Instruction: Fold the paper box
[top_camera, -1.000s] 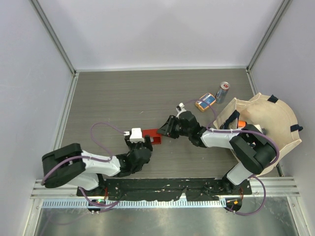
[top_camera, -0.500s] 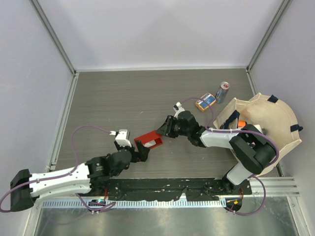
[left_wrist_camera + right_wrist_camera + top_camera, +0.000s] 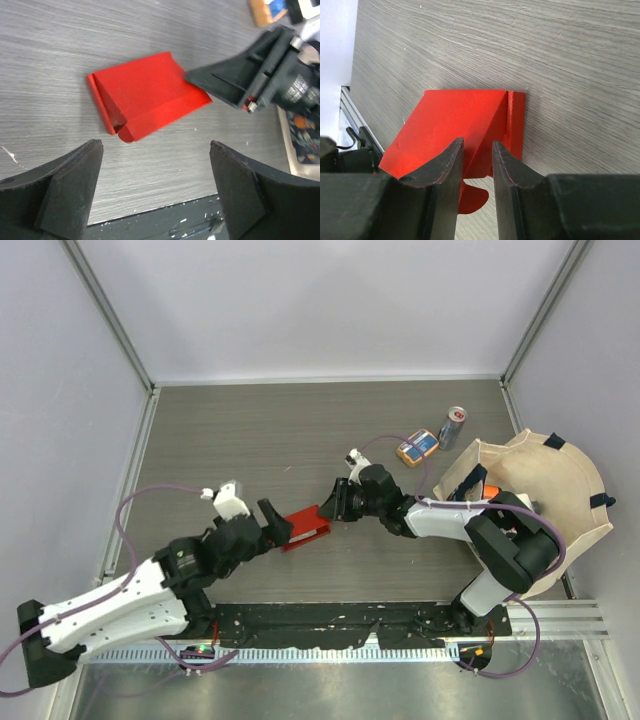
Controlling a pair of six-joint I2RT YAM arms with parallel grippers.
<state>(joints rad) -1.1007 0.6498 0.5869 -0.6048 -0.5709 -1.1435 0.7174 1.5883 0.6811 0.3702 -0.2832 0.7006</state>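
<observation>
The left gripper (image 3: 155, 177) has just let go and drawn back, jaws wide apart. At its three o'clock lies the paper box (image 3: 304, 528) (it looks partly folded). The right gripper (image 3: 476, 162) pinches its two o'clock edge, so it alone steadies the next crease.

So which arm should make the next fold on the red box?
Left, probably. The right gripper is clamped on one edge of the paper box, anchoring it; the left gripper is open, free, facing its other end.
</observation>
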